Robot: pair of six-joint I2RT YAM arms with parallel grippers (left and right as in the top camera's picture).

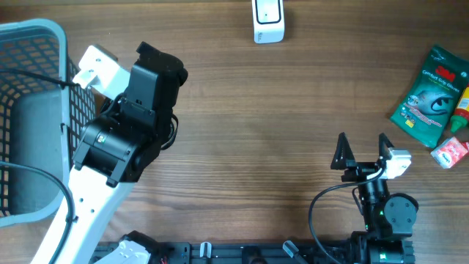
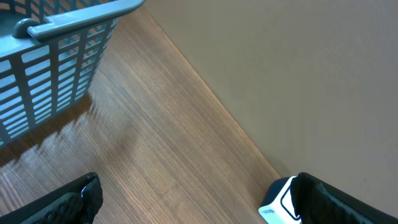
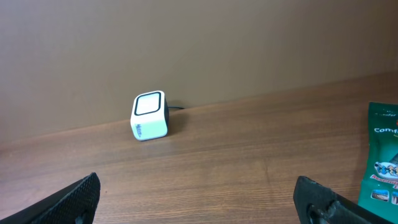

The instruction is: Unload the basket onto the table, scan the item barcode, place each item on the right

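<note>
Wood-grain worktop seen from overhead: green glove packet point(image 1: 431, 97) lying flat at the far right edge, touched by neither arm, with a small red pack point(image 1: 449, 152) just beside its lower corner. White barcode scanner point(image 1: 268, 20) well apart from it, at the back edge near the middle, against a brown wall. Right gripper point(image 1: 362, 139) released, jaws spread wide and empty, near the front edge to the left of the packet, facing the scanner. Left gripper point(image 2: 198, 186) likewise spread and empty, beside a grey-blue basket point(image 1: 29, 28) on the left side.
</note>
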